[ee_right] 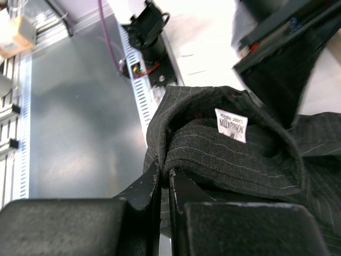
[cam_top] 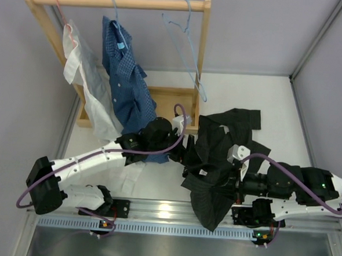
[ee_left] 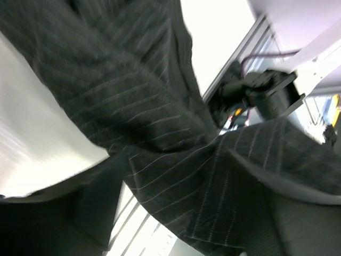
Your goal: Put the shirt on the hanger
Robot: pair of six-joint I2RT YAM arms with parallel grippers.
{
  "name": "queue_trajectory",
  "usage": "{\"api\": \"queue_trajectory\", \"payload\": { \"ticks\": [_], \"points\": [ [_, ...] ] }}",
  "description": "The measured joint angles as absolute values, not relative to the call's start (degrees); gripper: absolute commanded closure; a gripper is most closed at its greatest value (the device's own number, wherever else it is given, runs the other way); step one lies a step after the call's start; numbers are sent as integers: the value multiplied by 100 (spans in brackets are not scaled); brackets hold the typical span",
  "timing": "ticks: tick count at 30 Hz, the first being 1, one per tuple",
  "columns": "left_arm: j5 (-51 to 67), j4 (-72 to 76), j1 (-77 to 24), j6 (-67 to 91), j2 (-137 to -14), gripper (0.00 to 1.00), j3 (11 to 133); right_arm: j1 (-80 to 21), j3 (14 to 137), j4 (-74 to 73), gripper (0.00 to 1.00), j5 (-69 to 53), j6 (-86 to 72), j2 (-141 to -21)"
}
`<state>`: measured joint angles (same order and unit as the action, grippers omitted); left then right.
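Observation:
The black pinstriped shirt (cam_top: 225, 143) lies crumpled at the table's middle, and one part hangs over the front edge. My right gripper (cam_top: 226, 178) is shut on its collar (ee_right: 224, 154), just beside the white neck label (ee_right: 232, 125); the jaws (ee_right: 166, 173) pinch a fold of cloth. My left gripper (cam_top: 185, 154) is at the shirt's left edge. In the left wrist view its fingers (ee_left: 90, 213) stand wide apart with shirt cloth (ee_left: 176, 160) draped between them. The light-blue wire hanger (cam_top: 190, 45) hangs empty from the rail at the right end of the rack.
The wooden rack (cam_top: 118, 2) stands at the back left with a wooden base (cam_top: 172, 102). On it hang a white shirt (cam_top: 84, 76) and a blue checked shirt (cam_top: 124, 84). A metal rail (cam_top: 172, 209) runs along the front edge.

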<state>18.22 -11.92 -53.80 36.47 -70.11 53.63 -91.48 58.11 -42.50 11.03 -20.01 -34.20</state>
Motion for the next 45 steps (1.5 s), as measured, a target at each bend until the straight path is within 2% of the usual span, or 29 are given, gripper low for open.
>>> {"api": "queue_trajectory", "payload": {
  "ticks": [1, 2, 5, 7, 9, 16, 22, 27, 32, 34, 37, 40, 45],
  "points": [
    [1831, -1190, -5419, 3680, -7081, 36, 5323, -9148, 5811, -4250, 100, 1188, -2001, -3380],
    [1848, -1192, -5470, 3715, -7155, 71, 5273, -9148, 5811, -4257, 100, 1286, -2003, -3336],
    [1868, -1201, -5572, 3756, -7240, 71, 5157, -9150, 5811, -4274, 100, 1562, -2008, -3183],
    [1861, -1192, -5603, 3782, -7207, 82, 5146, -9150, 5811, -4285, 100, 1737, -2010, -3065],
    [1811, -1186, -5603, 3791, -7102, 100, 5146, -9150, 5811, -4287, 100, 1894, -2010, -2961],
    [1015, -1170, -5601, 3581, -6436, 100, 5304, -9150, 5817, -4294, 100, 2383, -1997, -2849],
    [-23, -1260, -5599, 3037, -6077, 100, 6305, -9150, 6412, -4445, 100, 3057, -1728, -3227],
    [-530, -1367, -5599, 2373, -6066, 100, 7658, -9150, 8062, -4499, 100, 3406, -1125, -4086],
    [-399, -1262, -5599, 1664, -6029, 100, 8882, -9150, 10704, -4775, 100, 3146, -346, -5402],
    [-207, -1157, -5601, 1374, -5898, 100, 9067, -9150, 11848, -4960, 100, 2886, -121, -5990],
    [71, -1083, -5599, 1107, -5647, 100, 9080, -9150, 12702, -5135, 100, 2689, 54, -6418],
    [283, -899, -5601, 1052, -5321, 100, 8694, -9153, 12066, -5240, 100, 2921, 73, -6114],
    [301, -75, -5601, 1411, -4801, 100, 6812, -9170, 9614, -5454, 100, 3955, -856, -4901]
  ]
}}
